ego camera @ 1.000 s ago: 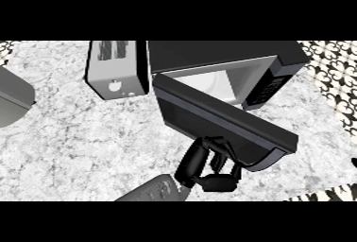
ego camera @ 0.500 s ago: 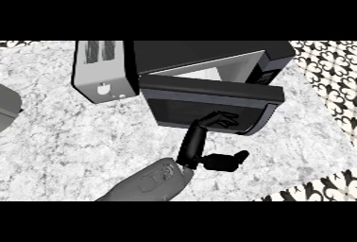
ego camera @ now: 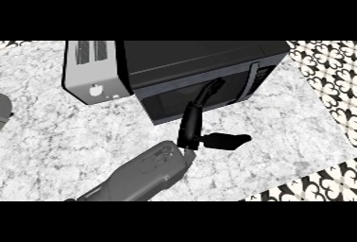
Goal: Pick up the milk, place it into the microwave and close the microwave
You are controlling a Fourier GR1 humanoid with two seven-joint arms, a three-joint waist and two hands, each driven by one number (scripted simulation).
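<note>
The black microwave [ego camera: 202, 61] stands at the back of the counter with its door [ego camera: 202, 97] shut. The milk shows nowhere in the head view. My left hand [ego camera: 190, 127] reaches up from the lower middle. Its straight fingers [ego camera: 209, 90] lie against the door's front near the control panel, and its thumb [ego camera: 225, 141] sticks out to the right. Nothing is held in it. My right hand is out of view.
A silver toaster [ego camera: 90, 71] stands right beside the microwave's left side. A grey object [ego camera: 4, 111] is cut off at the left edge. The marble counter [ego camera: 63, 142] ends at the patterned floor [ego camera: 327, 71] on the right and lower right.
The microwave door has swung from partly open to shut, with my left hand following it inward and its fingers staying on the door.
</note>
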